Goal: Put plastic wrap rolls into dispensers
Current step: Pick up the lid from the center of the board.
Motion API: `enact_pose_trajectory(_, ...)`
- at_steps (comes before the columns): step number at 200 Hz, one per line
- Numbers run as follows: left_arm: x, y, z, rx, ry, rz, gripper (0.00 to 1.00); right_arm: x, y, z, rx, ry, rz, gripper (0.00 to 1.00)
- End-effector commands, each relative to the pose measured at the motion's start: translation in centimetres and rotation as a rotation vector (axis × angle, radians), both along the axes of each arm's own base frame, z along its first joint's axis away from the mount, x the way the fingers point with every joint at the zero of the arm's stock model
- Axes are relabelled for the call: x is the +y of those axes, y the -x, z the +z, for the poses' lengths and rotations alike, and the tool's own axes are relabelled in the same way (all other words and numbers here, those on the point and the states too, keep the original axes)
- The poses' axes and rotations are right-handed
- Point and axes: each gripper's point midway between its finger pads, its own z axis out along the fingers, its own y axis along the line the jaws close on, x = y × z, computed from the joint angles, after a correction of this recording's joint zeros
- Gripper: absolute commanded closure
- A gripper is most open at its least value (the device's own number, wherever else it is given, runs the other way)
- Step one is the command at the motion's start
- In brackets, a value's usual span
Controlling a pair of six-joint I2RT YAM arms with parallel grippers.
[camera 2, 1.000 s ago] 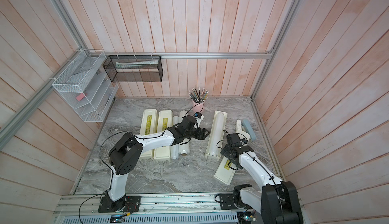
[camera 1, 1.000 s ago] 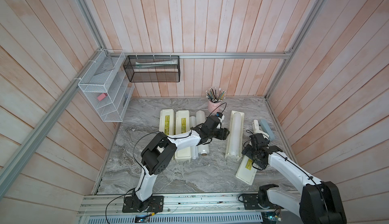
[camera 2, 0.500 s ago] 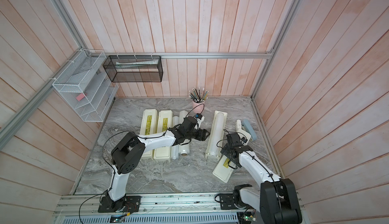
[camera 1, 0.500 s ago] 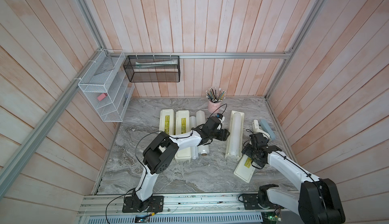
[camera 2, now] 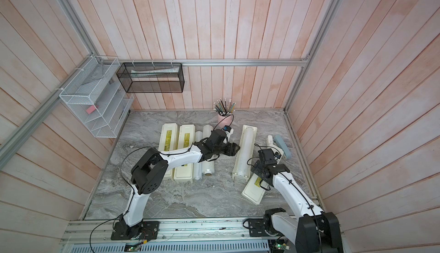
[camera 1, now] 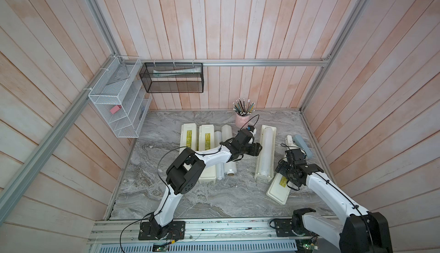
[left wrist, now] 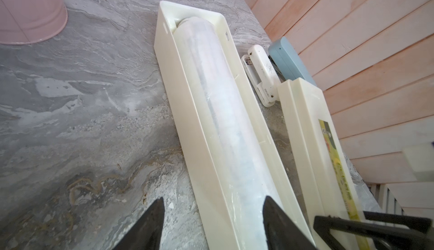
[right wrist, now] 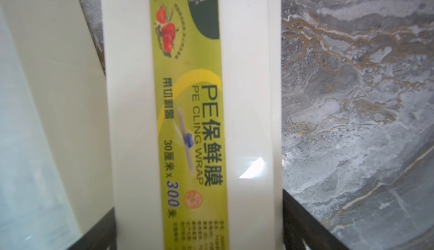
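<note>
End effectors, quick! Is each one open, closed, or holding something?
Left end effector: open, straddling a wall of the open dispenser, holding nothing.
Right end effector: holding the labelled lid.

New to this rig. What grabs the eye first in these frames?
An open dispenser lies right of centre with a plastic wrap roll already inside, the left gripper at its side. A yellow-green-labelled lid hangs askew just above the marble table nearer the front, held by the right gripper. Two closed dispensers and two loose rolls sit left of centre.
</note>
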Motion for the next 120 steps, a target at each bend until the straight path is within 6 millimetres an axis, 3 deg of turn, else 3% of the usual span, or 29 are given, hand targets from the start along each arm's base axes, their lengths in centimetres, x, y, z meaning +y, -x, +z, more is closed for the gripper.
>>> enact_pose_trajectory(1,-0.2,-0.4,-1.8,-0.006,-0.091,0.042,0.33,-0.4,-0.6,2.1,-0.020,0.035,0.023,0.35)
enact_pose_trajectory(74,-0.3,-1.5,-3.6,-0.034,-0.187,0.102,0.42,-0.5,-1.9,5.1,-0.055,0.066,0.057,0.35)
enact_pose_trajectory(120,-0.8,-1.3,-4.8,-0.069,-0.240,0.117,0.50,-0.4,-2.2,5.7,-0.063,0.073,0.074,0.35)
